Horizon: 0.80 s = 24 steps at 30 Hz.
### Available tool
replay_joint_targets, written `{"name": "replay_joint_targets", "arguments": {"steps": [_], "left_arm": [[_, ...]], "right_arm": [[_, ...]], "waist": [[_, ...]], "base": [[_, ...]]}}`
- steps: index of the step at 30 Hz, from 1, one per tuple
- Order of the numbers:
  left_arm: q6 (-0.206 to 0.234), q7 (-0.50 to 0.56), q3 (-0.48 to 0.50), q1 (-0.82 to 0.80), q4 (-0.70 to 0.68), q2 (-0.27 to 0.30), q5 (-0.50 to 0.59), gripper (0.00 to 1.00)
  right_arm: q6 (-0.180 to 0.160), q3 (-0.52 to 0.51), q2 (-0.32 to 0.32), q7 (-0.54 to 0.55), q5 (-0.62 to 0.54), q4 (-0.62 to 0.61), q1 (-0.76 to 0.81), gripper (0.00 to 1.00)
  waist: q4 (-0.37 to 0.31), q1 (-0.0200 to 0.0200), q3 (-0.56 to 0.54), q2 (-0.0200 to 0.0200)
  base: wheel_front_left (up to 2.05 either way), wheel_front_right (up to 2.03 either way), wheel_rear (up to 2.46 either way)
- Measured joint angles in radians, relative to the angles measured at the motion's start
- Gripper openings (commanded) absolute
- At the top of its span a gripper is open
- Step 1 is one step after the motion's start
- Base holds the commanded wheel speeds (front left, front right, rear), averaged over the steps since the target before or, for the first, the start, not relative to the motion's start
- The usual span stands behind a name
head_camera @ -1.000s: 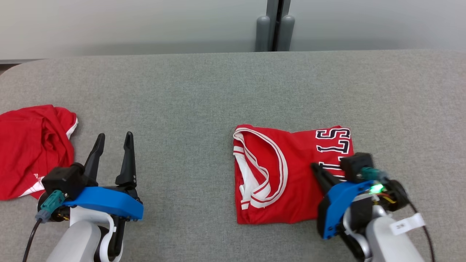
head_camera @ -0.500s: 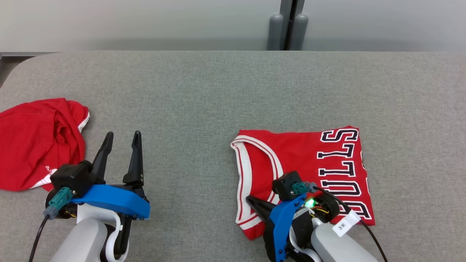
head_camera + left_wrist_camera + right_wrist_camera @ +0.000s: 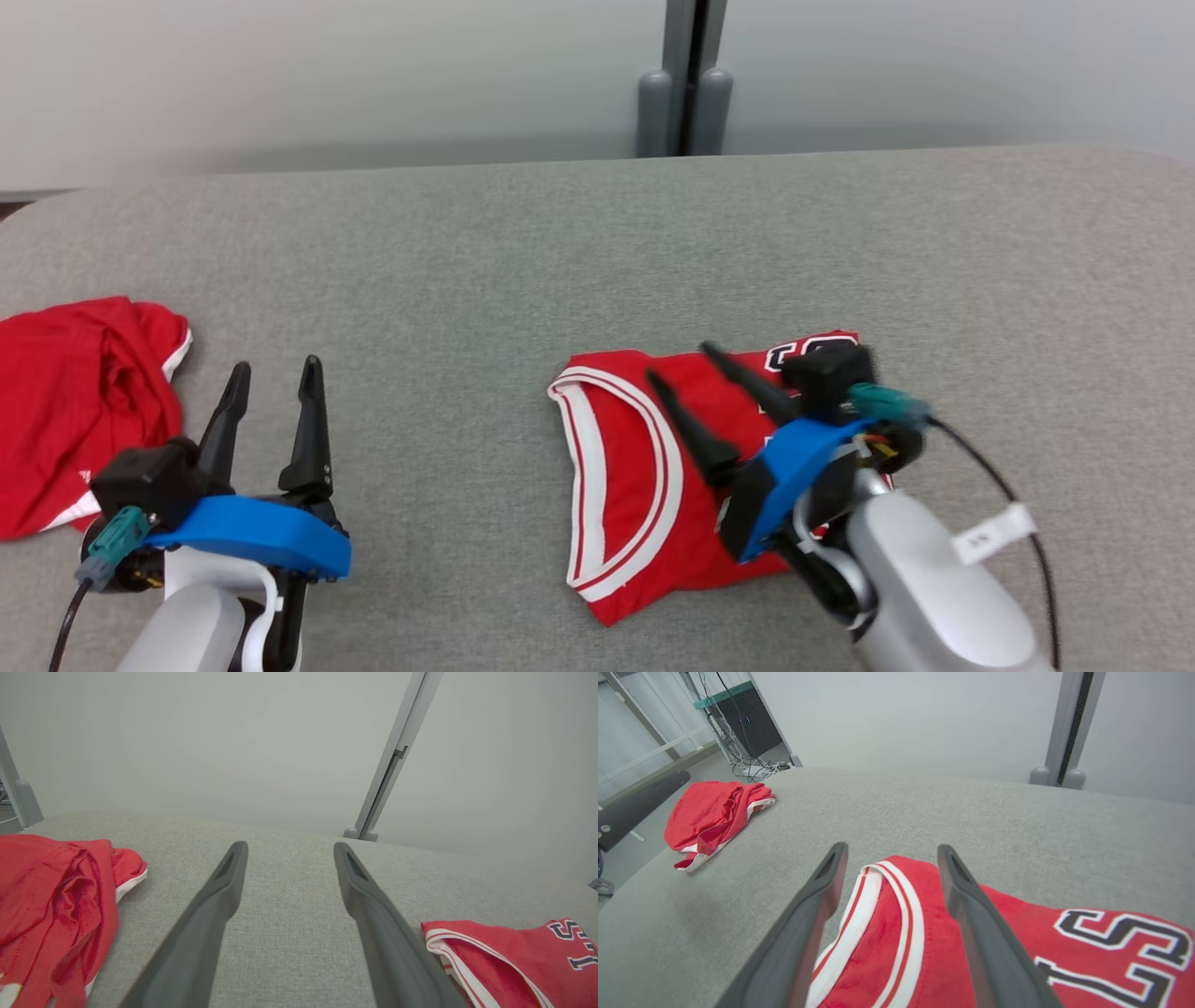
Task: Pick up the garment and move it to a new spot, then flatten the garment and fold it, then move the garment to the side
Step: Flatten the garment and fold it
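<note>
The garment is a red jersey with white trim and dark lettering. It lies folded flat on the grey table, right of centre. My right gripper is open over the jersey, fingers pointing toward its far left edge and gripping nothing. In the right wrist view the gripper straddles the white-trimmed edge of the jersey from above. My left gripper is open and empty at the lower left, well clear of the jersey. In the left wrist view this gripper faces bare table, with the jersey at the lower right.
A second red garment lies crumpled at the table's left edge, just left of my left gripper; it appears as a red heap and a far heap in the wrist views. A grey post stands behind the table's far edge.
My right gripper was shut low at the jersey's near left part; it is now open and raised over the jersey's middle. The head camera has shifted. The left arm has not moved.
</note>
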Motion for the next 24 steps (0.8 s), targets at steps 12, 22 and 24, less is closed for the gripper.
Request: {"name": "replay_joint_targets", "arguments": {"steps": [12,22,24], "left_arm": [[0.04,-0.011,0.068,0.121,-0.055,-0.003,0.004,1.0],[0.052,-0.012,0.075,0.201,-0.068,-0.019,0.018,1.0],[0.055,-0.012,0.076,0.212,-0.065,-0.019,0.018,1.0]], "right_arm": [[0.0,-0.378,-0.047,-0.013,-0.204,-0.295,0.23,1.0],[0.0,-0.401,-0.094,-0.023,-0.197,-0.296,0.311,1.0],[0.0,-0.401,-0.095,-0.028,-0.197,-0.288,0.312,1.0]], "waist": [[-0.079,0.0,-0.064,0.0],[-0.096,-0.0001,-0.125,0.0],[-0.098,0.0,-0.133,0.0]], "base": [[0.0,0.0,0.0],[0.0,0.0,0.0],[0.0,0.0,0.0]]}}
